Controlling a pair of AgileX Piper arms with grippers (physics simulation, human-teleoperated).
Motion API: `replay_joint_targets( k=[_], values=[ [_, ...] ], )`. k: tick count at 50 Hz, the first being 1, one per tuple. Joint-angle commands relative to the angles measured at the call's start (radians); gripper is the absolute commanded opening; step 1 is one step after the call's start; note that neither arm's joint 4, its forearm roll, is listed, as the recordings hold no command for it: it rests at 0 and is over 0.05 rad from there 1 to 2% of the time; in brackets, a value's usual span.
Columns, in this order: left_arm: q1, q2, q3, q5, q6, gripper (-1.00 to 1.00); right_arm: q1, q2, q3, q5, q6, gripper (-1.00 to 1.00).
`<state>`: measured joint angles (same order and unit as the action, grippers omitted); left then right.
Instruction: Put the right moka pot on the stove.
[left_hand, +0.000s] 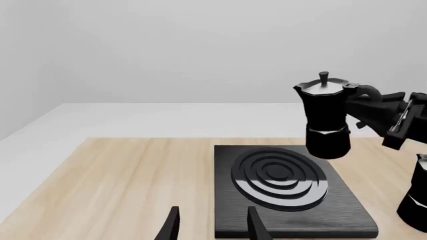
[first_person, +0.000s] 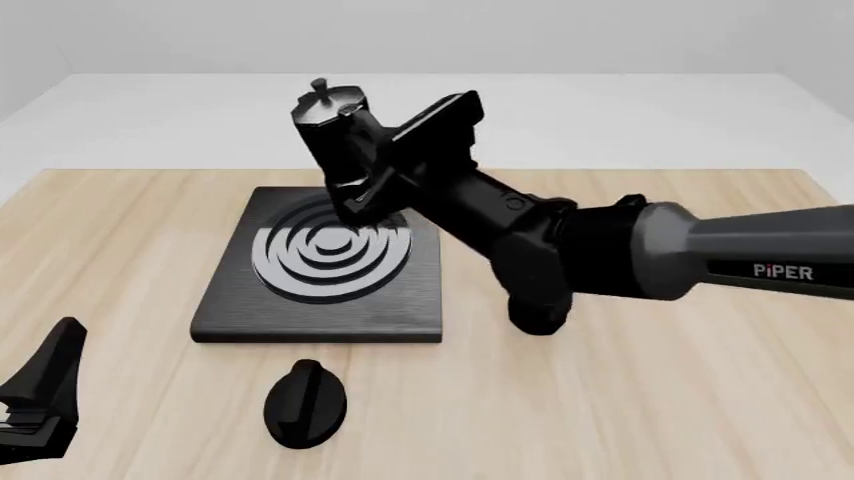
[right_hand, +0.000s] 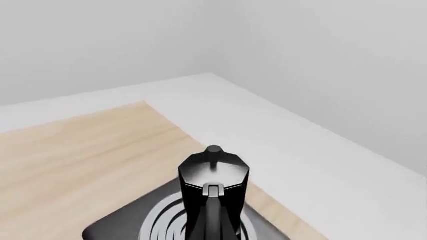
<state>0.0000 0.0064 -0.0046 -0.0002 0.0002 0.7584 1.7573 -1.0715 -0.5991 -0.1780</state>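
The right moka pot (first_person: 334, 150) hangs in the air above the stove (first_person: 320, 300), over its far edge, clear of the burner rings (first_person: 327, 255) and not touching the slab. Its long axis runs from base to lid knob, nearly upright in the left wrist view (left_hand: 325, 117), with perhaps a slight lean in the front view. The silvery-grey lid and knob face up, the spout points away from the right arm, and the curved handle points back toward that arm; in the right wrist view the handle (right_hand: 212, 220) runs straight toward the camera below the lid.

The right pincer (first_person: 376, 172) is pinching the pot at its handle side; its fingers are mostly hidden by the arm body and the pot, so the exact contact cannot be made out. The right arm reaches across from the stove's right, its grey forearm marked PIPER.

The stove lies flat on the wooden surface (first_person: 667, 400), its rings toward the far half of the slab. A small black oval dial knob (first_person: 307, 402) lies on the surface just in front of the stove's near edge, apart from it.

A second moka pot (left_hand: 417, 197) stands on the surface to the right of the stove, seen only at the edge of the left wrist view.

The left pincer (left_hand: 212, 224) hovers near the stove's near-left side, fingers spread and holding nothing.
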Motion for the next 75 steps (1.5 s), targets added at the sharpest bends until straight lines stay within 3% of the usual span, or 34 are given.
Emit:
replay_joint_targets(
  k=[1, 9, 15, 43, 59, 75],
  values=[
    [0.000, 0.000, 0.000, 0.000, 0.000, 1.00, 0.001, 0.081, -0.165, 0.043, -0.001, -1.00],
    [0.000, 0.000, 0.000, 0.000, 0.000, 1.00, -0.005, 0.148, -0.252, 0.077, 0.015, -1.00],
    [0.000, 0.000, 0.000, 0.000, 0.000, 1.00, -0.032, 0.224, -0.333, 0.091, 0.058, -1.00],
    [0.000, 0.000, 0.000, 0.000, 0.000, 1.00, -0.023, 0.438, -0.521, 0.133, 0.075, -1.00],
    [0.000, 0.000, 0.000, 0.000, 0.000, 1.00, -0.025, 0.503, -0.586, 0.133, 0.090, -1.00],
    [0.000, 0.000, 0.000, 0.000, 0.000, 1.00, -0.025, 0.525, -0.530, 0.095, 0.084, -1.00]
  ],
)
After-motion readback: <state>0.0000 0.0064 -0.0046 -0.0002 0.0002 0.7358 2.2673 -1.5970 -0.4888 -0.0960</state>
